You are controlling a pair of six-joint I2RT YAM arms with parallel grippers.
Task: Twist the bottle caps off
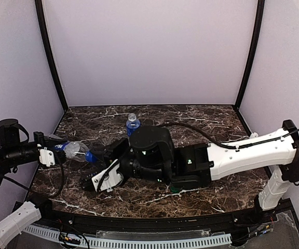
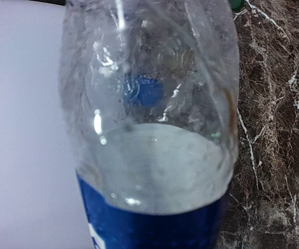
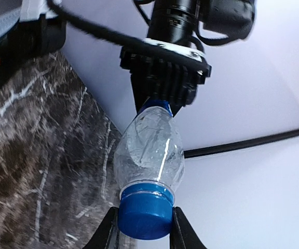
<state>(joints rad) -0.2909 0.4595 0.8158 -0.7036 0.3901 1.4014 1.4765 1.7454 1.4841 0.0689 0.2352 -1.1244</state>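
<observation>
- Right gripper [image 3: 144, 228]: closed on the blue cap [image 3: 144, 212], one finger pressed to each side of it, at the neck end of the held bottle [image 3: 149, 150].
- Left gripper [image 3: 158, 106]: clamped on the opposite, blue-labelled base end of the held bottle. Its fingers do not show in its own wrist view, where the clear wall fills the picture.
- Marble table [image 1: 206, 119]: lies beneath the held bottle, which is carried clear of it and roughly level between the two arms.
- Held bottle: clear, crumpled plastic with a blue label, spanning gripper to gripper.
- Standing bottle [image 1: 133, 127]: upright on the table, beyond the held bottle toward the back wall and apart from it. It has a blue label.
- Pale top [image 1: 132, 117]: the bare, open neck of the standing bottle.
- Green speck [image 1: 175, 191]: under the right arm, well away from the held bottle. Too small to identify.
- Progress (judged): the blue cap still sits square on its neck with the collar ring just below, so it is gripped for turning but not off. No loose cap shows anywhere. The one visible cap remains to be removed.
- Count: two bottles and one cap in view, the blue one. Any others are hidden or out of frame.
</observation>
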